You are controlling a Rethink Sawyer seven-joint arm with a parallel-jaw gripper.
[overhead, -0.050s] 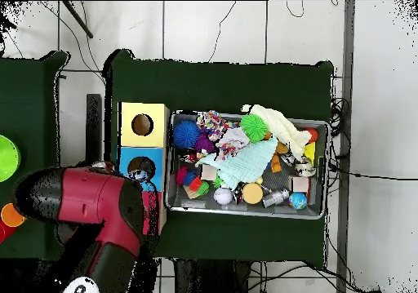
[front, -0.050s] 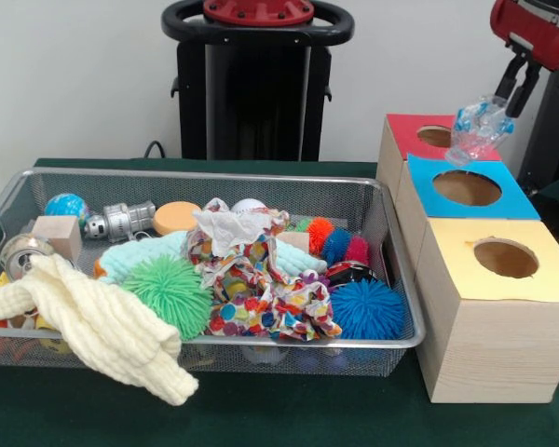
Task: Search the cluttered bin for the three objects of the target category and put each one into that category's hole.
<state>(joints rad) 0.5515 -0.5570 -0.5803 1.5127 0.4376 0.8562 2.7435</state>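
At the upper right of the front view, my gripper (front, -0.050s: 509, 106) is shut on a clear crumpled plastic object with blue marks (front, -0.050s: 477, 128). The object hangs in the air between the round holes of the red-topped box (front, -0.050s: 405, 130) and the blue-topped box (front, -0.050s: 511, 198). In the overhead view my red arm (overhead, -0.050s: 98, 200) covers the red box. There the plastic object (overhead, -0.050s: 140, 174) shows over the hole of the blue box (overhead, -0.050s: 127, 155). The yellow-topped box (front, -0.050s: 536, 284) stands nearest the camera.
A wire mesh bin (front, -0.050s: 214, 175) left of the boxes holds much clutter. In it lie a cream knitted cloth (front, -0.050s: 93, 321), a green spiky ball (front, -0.050s: 172, 293), a blue spiky ball (front, -0.050s: 366, 309), a patterned cloth (front, -0.050s: 261, 298), a globe ball (front, -0.050s: 67, 206) and an orange disc (front, -0.050s: 175, 217).
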